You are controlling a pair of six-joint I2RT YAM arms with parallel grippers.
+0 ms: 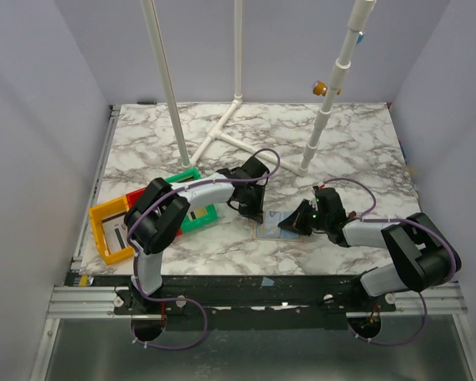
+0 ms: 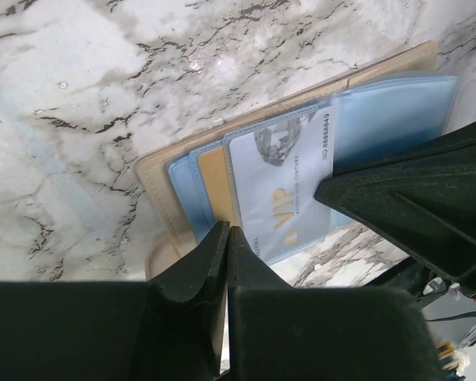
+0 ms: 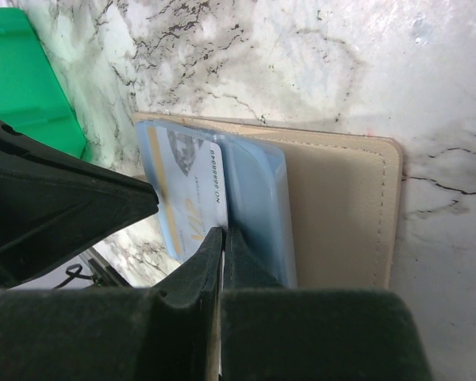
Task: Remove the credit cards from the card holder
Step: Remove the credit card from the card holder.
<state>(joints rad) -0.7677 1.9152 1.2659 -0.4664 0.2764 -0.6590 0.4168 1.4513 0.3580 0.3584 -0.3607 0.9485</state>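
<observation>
marble tabletop (image 1: 365,151), centre: card holder (image 2: 160,186) lying flat between both arms, white credit card (image 2: 279,186) partly out of its pocket. left gripper (image 2: 227,234) and right gripper (image 3: 222,236) both clenched, pinching nothing visible. card likely stiff, light, slick; best taken by its exposed edge.

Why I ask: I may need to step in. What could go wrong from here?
The left gripper, shut, sits where the VIP card overlaps the card holder, so a pull might drag both. The right gripper, shut at the edge of the blue sleeve, may slip off. Both grippers crowd the holder and could collide.
</observation>
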